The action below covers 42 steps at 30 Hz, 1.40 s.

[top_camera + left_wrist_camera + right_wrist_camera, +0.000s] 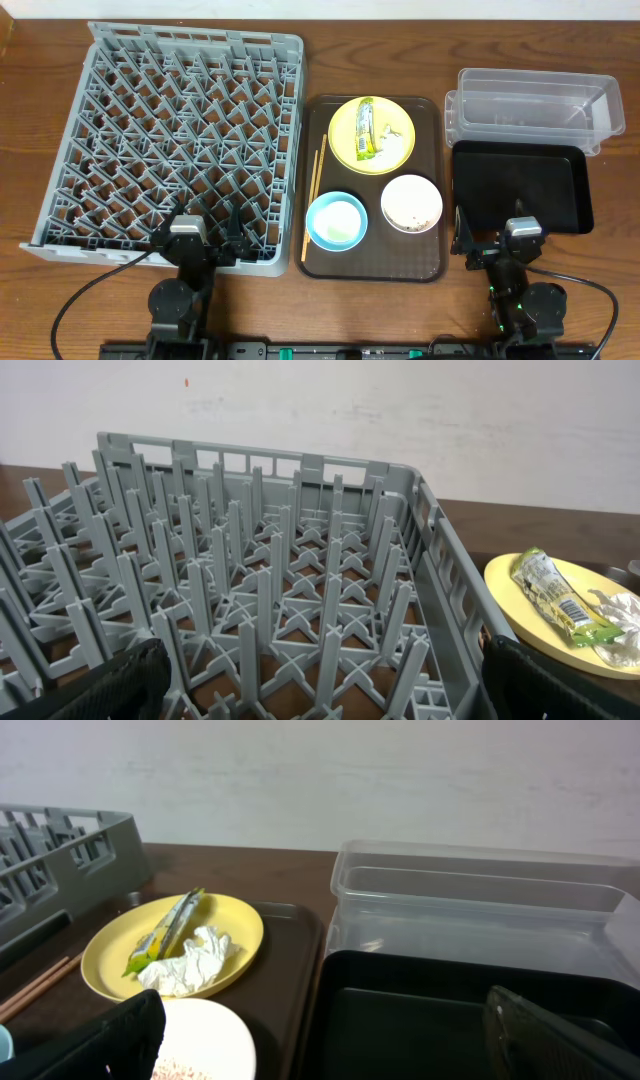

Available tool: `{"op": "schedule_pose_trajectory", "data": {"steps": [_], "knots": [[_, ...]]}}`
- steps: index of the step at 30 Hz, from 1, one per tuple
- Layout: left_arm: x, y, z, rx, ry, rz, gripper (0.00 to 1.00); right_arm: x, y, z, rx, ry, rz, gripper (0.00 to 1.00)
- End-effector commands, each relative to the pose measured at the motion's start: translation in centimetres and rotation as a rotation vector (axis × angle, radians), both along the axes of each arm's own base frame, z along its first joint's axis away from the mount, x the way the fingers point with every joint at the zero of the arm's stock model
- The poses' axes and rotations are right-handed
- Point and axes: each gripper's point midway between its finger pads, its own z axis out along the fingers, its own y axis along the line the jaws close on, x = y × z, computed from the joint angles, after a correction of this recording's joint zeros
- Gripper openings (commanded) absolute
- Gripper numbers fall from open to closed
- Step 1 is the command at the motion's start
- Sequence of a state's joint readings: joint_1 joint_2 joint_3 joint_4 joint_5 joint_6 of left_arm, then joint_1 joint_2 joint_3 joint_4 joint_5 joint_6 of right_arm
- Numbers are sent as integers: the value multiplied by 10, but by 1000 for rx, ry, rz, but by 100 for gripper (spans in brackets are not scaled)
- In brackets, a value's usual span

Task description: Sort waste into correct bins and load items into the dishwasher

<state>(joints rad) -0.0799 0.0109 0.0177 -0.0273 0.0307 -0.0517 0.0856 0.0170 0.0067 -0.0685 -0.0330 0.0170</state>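
The grey dish rack fills the left. On the brown serving tray, a yellow plate carries the yellow-green wrapper and white tissue. Nearer are a light blue bowl and a white bowl with beige crumbs. Chopsticks lie along the tray's left edge. The clear tub and black tray sit right. My left gripper is open at the rack's near edge. My right gripper is open before the black tray. No cup shows.
The right wrist view shows the plate, wrapper, tissue and white bowl to the left, and the clear tub behind the black tray. Bare wooden table lies along the front edge.
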Motion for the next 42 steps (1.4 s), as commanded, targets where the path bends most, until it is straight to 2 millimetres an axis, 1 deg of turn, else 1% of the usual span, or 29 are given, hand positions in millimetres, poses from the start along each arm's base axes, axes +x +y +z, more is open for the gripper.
{"op": "schedule_pose_trajectory", "data": {"steps": [1, 3, 5, 7, 9, 12, 17, 20, 22, 26, 29, 31, 35, 37, 39, 42], "knots": [[-1, 3, -17, 5, 57, 16, 99, 0, 2, -1, -6, 2, 11, 99], [-1, 3, -16, -39, 54, 21, 99, 0, 2, -1, 2, 1, 10, 99], [-1, 3, -14, -143, 53, 34, 99, 0, 2, 0, 62, 8, 5, 99], [-2, 2, -15, -185, 70, 37, 99, -1, 2, 0, 112, 13, 1, 99], [-4, -1, -16, -190, 99, 19, 99, -1, 3, 3, 144, 14, 0, 99], [-6, -3, -11, -187, 131, 15, 99, -2, 2, 12, 162, 9, -1, 99], [-9, -2, 9, -181, 204, 22, 99, -3, 2, 28, 155, 77, -6, 99], [-10, -2, 23, -169, 271, 28, 99, 2, 3, 43, 149, 131, -11, 99], [-10, -2, 31, -159, 325, 31, 100, 8, 4, 50, 138, 184, -9, 99], [-10, -2, 37, -147, 458, 43, 99, 25, 21, 59, 87, 303, 82, 99], [-12, -2, 36, -127, 577, 51, 99, 41, 29, 61, 47, 413, 125, 99], [-13, -2, 36, -103, 645, 51, 99, 52, 31, 62, 17, 504, 134, 99], [-12, -2, 35, -96, 720, 56, 99, 64, 32, 59, -9, 693, 138, 99], [-12, -2, 33, -94, 738, 58, 100, 65, 32, 53, -11, 799, 135, 99], [-12, -2, 32, -95, 741, 58, 99, 72, 33, 49, -11, 839, 134, 99], [-11, -2, 33, -95, 737, 58, 99, 74, 45, 35, 37, 898, 190, 99]]}}
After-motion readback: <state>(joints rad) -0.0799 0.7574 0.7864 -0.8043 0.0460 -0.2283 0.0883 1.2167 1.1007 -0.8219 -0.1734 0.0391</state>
